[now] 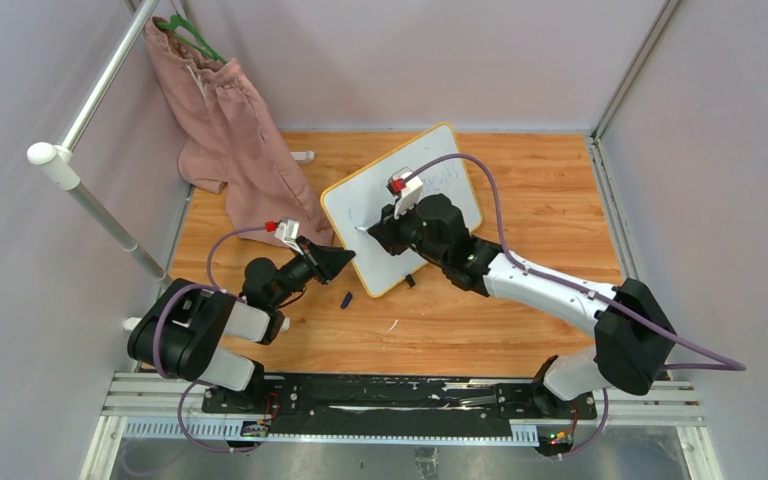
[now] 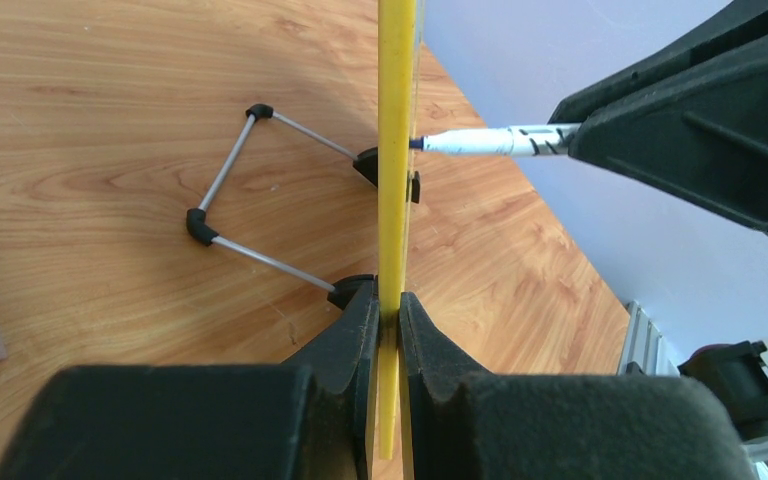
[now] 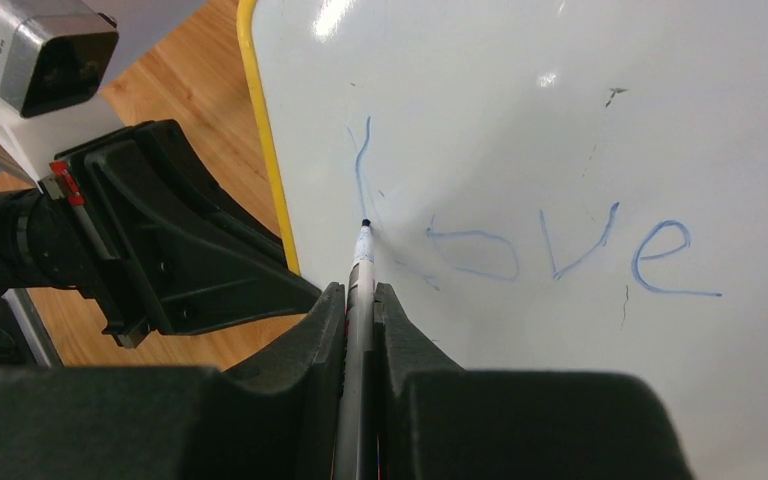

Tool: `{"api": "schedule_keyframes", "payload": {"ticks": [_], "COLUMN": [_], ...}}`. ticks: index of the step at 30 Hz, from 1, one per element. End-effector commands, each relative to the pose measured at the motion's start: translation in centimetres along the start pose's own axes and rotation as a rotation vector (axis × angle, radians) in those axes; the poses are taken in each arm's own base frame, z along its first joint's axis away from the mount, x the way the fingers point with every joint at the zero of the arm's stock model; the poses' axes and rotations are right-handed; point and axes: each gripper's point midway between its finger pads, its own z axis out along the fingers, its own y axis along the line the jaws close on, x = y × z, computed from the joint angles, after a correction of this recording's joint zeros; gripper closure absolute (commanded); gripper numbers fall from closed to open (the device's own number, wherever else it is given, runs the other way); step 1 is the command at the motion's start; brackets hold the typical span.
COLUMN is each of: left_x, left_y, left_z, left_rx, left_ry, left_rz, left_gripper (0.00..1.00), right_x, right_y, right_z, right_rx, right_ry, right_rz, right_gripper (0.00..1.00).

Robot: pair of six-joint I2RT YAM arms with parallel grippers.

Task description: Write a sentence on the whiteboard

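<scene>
The whiteboard (image 1: 360, 195), white with a yellow frame, stands tilted on the wooden table. My left gripper (image 1: 345, 262) is shut on its lower left edge; in the left wrist view the yellow frame (image 2: 396, 150) runs edge-on between the jaws of the left gripper (image 2: 391, 302). My right gripper (image 3: 360, 290) is shut on a marker (image 3: 362, 250), and the marker's tip touches the board (image 3: 560, 120) at the foot of the first letter. The sentence (image 3: 520, 250) reads "Love" in faint blue strokes. In the left wrist view the marker (image 2: 490, 141) meets the board from the right.
A small dark marker cap (image 1: 346, 299) lies on the table in front of the board. A pink cloth (image 1: 240, 140) hangs on a green hanger at the back left, beside a white rail (image 1: 90, 190). The board's wire stand (image 2: 222, 180) rests behind it.
</scene>
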Motion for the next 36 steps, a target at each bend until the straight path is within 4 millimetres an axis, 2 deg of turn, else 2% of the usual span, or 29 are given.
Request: {"api": "schedule_keyframes", "payload": {"ticks": [1,20,26,36], "left_x": [-1.1,-1.2,-1.2,-1.1], "left_y": [-1.5,-1.6,-1.6,-1.5], "left_z": [0.1,0.1,0.1,0.0], "left_rx": [0.059,0.058,0.06,0.056], "left_ry": [-0.036,-0.037,-0.037,-0.035], "left_rz": [0.048,0.051,0.049,0.049], "left_gripper": [1.0,1.0,1.0,1.0], "right_x": [2.4,4.3,4.0,2.9], "right_y": [-0.6,-1.5,-2.0,-3.8], "right_z": [-0.7,-1.3,-1.2,-1.6], "right_rx": [0.035,0.082,0.109,0.193], "right_ry": [0.06,0.099,0.093,0.074], "right_rz": [-0.017,-0.013,-0.014,-0.023], "right_gripper": [1.0,1.0,1.0,1.0]}}
